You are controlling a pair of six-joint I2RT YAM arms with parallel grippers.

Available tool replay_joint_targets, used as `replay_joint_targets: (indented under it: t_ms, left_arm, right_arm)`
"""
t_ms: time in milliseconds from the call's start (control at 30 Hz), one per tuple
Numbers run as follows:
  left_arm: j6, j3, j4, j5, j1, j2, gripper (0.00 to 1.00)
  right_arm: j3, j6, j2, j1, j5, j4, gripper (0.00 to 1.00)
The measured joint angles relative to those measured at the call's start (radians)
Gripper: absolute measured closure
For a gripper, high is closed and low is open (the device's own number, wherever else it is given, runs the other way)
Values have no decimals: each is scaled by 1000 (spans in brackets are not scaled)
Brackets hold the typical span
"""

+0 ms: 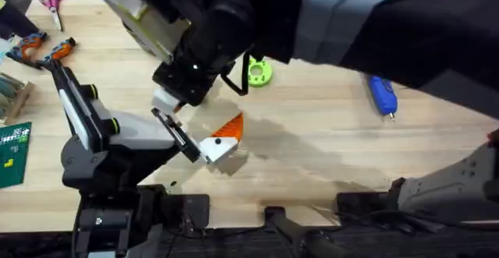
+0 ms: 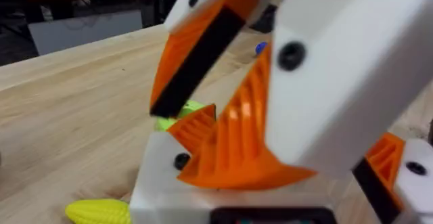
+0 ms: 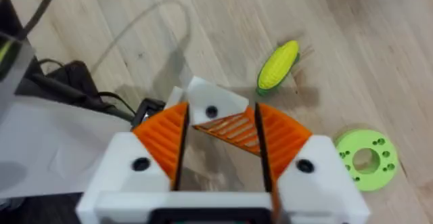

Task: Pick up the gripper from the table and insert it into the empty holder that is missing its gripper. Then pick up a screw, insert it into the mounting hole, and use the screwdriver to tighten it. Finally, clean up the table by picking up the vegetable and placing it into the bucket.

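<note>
Wooden table [image 3: 406, 75]; gripper [image 3: 226, 126] sits between the right fingers [image 3: 162, 139].

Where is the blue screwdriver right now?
In the overhead view, the blue screwdriver lies on the right side of the table, well to the right of the lime-green ring.

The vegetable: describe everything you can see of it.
The vegetable is a small toy corn cob, yellow with a green end, its surface ribbed in rows like moulded plastic. It lies flat on its side on the bare wooden table, casting a small shadow. Nothing touches it: in the right wrist view it rests apart from the lime-green ring and beyond the right gripper, whose orange pads sit at an orange ribbed wedge. The left wrist view shows its yellow end beside a white block.
</note>
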Motion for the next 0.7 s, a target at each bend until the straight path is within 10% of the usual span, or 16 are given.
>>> replay_joint_targets:
  t_ms: [233,700]
  left_arm:
    - [0,0,0,-3,0,0,15]
    - [0,0,0,-3,0,0,15]
  right_arm:
    - [84,-2,-1,-8,-22,-54,132]
    - [164,-2,-84,-86,-37,-131,10]
